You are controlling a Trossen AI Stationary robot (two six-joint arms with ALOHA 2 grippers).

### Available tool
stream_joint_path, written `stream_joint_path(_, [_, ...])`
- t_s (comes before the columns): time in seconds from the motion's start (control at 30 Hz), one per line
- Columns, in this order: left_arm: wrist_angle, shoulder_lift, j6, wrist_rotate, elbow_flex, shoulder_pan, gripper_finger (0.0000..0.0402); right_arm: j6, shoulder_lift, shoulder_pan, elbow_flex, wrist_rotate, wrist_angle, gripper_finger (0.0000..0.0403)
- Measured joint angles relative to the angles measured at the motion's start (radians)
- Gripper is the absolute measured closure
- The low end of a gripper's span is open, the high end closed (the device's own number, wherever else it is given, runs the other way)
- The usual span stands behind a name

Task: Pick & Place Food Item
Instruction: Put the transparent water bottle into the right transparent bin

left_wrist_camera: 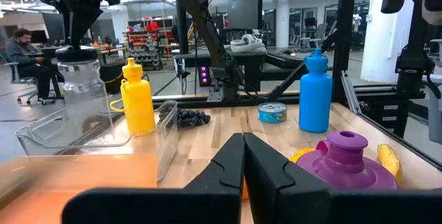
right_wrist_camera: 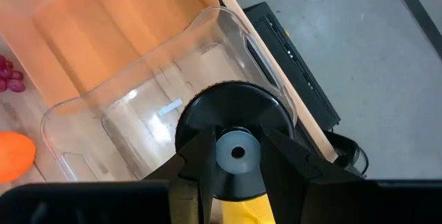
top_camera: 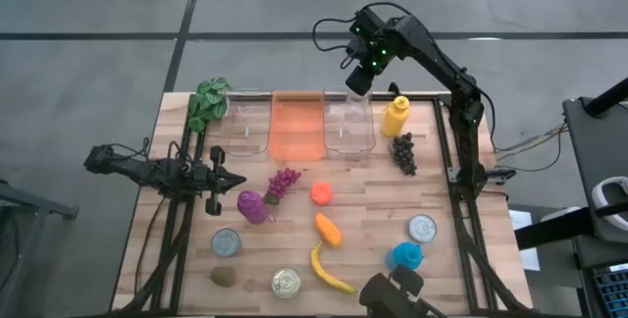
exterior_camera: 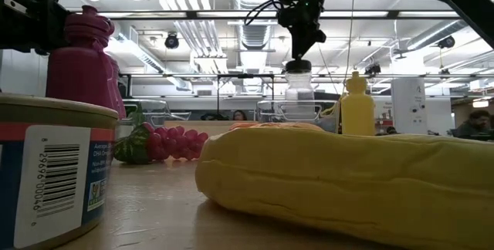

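A clear jar [top_camera: 360, 80], black-lidded, is seen from above held over the right clear bin [top_camera: 348, 127] by the right gripper [top_camera: 361, 78]; level view: jar [exterior_camera: 299, 80] suspended; left gripper [left_wrist_camera: 243, 156], jaws closed empty, well above worktop [left_wrist_camera: 276, 131]; right jaws gripped on lid [right_wrist_camera: 231, 124].
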Motion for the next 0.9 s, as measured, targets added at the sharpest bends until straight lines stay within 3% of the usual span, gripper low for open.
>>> stream_joint_path(0.67, [0.000, 0.000, 0.000, 0.000, 0.000, 0.000, 0.0391, 0.001, 0.001, 0.000, -0.046, -0.001, 0.001, 0.0311])
stream_joint_path(0.9, [0.000, 0.000, 0.000, 0.000, 0.000, 0.000, 0.0391, 0.004, 0.000, 0.000, -0.063, 0.000, 0.008, 0.0283])
